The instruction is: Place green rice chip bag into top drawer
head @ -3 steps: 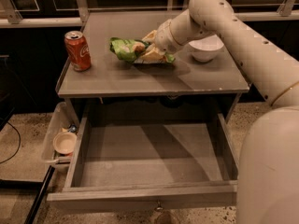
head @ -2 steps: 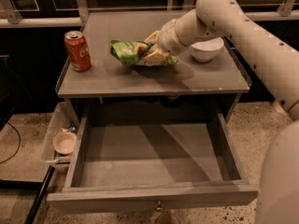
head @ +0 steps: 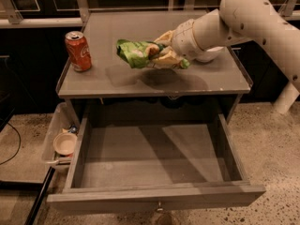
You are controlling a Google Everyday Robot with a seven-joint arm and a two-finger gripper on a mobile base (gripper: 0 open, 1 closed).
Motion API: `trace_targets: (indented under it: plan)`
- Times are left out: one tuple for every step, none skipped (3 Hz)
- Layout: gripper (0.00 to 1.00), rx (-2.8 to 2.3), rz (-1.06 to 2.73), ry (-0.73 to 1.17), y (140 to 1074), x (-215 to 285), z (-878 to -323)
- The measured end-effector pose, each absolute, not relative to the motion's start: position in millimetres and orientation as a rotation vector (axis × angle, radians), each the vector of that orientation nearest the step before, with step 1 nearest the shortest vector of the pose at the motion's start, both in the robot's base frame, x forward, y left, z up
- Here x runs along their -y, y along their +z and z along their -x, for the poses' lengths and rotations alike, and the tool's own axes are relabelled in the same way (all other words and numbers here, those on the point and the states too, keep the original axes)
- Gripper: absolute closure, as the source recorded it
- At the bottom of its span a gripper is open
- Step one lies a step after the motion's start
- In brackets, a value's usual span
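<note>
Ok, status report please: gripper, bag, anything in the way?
Gripper shut on bag, over the tabletop. Drawer open below, bag not yet in. Can stands to the side, out of the path.

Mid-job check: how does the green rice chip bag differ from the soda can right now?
The green rice chip bag is crumpled and soft; the red soda can is rigid and cylindrical. The bag hangs sideways above the tabletop, clamped in the tool, throwing a shadow below; the can stands upright on the tabletop's left side, untouched. Both are over the tabletop, neither in the open top drawer.
</note>
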State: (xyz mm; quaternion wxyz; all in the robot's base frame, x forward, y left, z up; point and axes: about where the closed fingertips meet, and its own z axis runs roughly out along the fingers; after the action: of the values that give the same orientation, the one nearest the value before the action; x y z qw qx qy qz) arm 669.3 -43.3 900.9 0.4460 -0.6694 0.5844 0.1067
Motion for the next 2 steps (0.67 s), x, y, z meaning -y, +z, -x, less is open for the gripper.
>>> trace_targets:
  plan:
    - [1.00,-1.444,1.653,0.239,902.2,68.2,-638.5]
    - [1.00,-1.493,1.627,0.218,893.1,101.8,-596.0]
